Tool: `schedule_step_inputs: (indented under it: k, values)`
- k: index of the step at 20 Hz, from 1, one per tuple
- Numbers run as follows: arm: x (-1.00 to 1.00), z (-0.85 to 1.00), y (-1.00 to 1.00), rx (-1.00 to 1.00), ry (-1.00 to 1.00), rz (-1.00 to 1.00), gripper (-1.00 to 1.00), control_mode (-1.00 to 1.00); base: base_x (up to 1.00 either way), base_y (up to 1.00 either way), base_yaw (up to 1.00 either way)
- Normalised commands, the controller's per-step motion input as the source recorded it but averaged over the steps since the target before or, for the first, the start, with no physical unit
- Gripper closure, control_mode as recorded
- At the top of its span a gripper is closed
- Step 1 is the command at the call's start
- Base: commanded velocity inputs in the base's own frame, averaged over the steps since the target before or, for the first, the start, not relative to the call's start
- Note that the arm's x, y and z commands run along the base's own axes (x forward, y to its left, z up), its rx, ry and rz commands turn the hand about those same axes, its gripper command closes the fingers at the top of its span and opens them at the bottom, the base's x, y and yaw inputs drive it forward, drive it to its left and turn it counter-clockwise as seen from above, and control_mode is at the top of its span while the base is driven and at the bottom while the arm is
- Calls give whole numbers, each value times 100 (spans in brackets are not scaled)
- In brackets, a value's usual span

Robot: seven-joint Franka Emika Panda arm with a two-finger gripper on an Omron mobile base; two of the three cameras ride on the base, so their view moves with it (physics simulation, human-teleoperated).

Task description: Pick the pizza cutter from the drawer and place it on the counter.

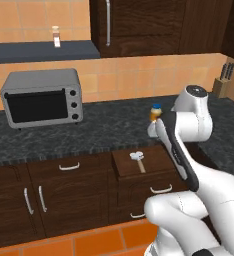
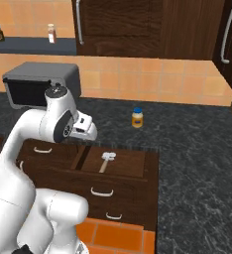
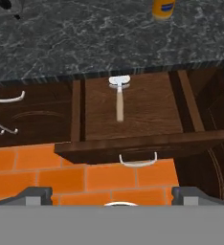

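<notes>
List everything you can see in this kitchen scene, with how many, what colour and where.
pizza cutter: one, whitish wheel, tan handle, lying in the open drawer
drawer: one, dark brown, pulled out under the counter
counter: one, dark speckled stone
jar: one, yellow, blue lid, on the counter
toaster oven: one, grey, on the counter
knife block: one, tan, far corner
bottles: two, on the wall shelf
gripper: one, dark fingertips apart, above the drawer front

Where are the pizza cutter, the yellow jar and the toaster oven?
pizza cutter (image 3: 119,98): hand view, on its handle.
jar (image 2: 137,119): right base view, on its yellow body.
toaster oven (image 1: 36,106): left base view, on its dark door.
</notes>
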Motion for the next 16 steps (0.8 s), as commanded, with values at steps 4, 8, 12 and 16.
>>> schedule_step_inputs:
  k: [4,8,12,16]
  values:
    - [96,-45,0,-7,7,-3,-100,-100,0,0,0]
    - [99,-53,0,-10,6,-3,-100,-100,0,0,0]
    - [41,-66,-34,2,-1,0,-100,-100,0,0,0]
    - [17,-70,-74,28,0,6,-100,-100,0,0,0]
